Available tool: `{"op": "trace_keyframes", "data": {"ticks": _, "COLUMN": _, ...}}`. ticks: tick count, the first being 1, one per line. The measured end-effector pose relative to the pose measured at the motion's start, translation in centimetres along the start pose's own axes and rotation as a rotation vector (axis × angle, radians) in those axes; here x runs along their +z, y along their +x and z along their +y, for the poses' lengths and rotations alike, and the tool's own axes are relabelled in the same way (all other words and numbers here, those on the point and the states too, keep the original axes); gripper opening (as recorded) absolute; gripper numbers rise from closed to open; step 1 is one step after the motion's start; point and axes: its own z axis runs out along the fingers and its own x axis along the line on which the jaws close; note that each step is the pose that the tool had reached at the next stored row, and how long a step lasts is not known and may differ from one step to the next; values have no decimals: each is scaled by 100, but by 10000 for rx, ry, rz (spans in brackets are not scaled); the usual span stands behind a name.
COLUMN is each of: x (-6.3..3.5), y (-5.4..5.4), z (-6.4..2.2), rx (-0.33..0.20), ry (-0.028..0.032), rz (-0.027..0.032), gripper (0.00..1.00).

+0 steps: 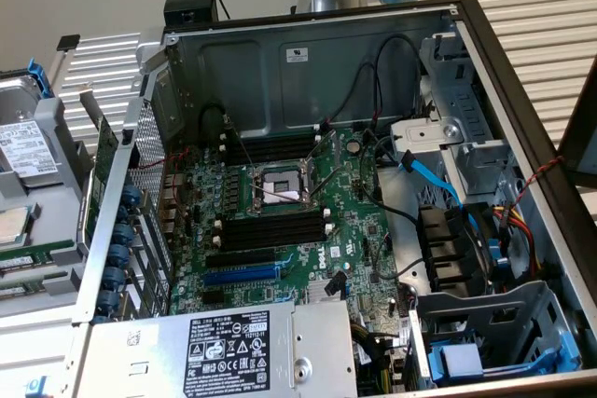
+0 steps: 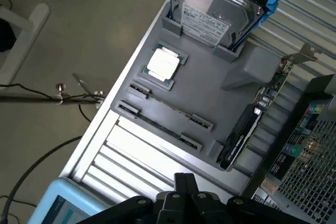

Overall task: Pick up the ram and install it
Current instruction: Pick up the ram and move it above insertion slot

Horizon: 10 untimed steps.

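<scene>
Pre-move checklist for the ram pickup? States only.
1. The hand empty: ok, nothing between its fingers.
2. The hand open for a grasp: not ok, shut.
3. The ram in the gray tray: ok, on edge between the end clips.
4. The hand clear of the ram: ok, apart from it, not touching.
5. The black memory slots free: ok, no stick in them.
6. The slot latches open: cannot tell.
</scene>
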Motion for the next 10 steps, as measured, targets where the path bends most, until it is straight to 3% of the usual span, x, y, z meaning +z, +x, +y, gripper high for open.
{"op": "trace_keyframes", "data": {"ticks": 10, "x": 35, "y": 0, "z": -1, "rx": -1824, "ry": 31, "rz": 67, "gripper": 11}}
